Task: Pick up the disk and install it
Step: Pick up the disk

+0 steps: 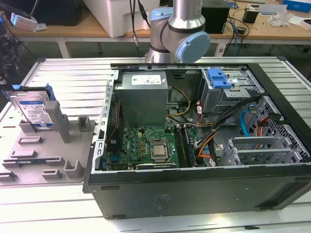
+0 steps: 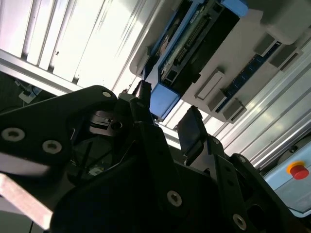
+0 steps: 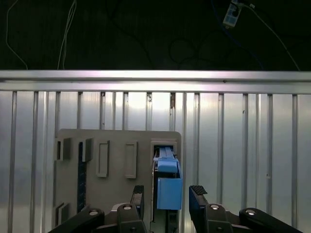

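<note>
The disk [image 1: 33, 109], a silver hard drive with a blue-and-white label in a blue plastic carrier, stands tilted on edge in a grey fixture plate [image 1: 48, 155] at the exterior view's left. In both wrist views my gripper [image 3: 167, 195] [image 2: 166, 119] is open, and its two black fingers [image 3: 138, 195] straddle the blue end of the disk's carrier [image 3: 169, 187] [image 2: 163, 102]. Small gaps remain on both sides, so the pads are not touching it.
An open computer case [image 1: 194, 189] lies on the slatted aluminium table [image 1: 73, 73], with the motherboard [image 1: 146, 143] and cables exposed. A grey metal drive cage with a blue latch [image 1: 218, 77] sits at its far right. The arm's base [image 1: 177, 34] stands behind the case.
</note>
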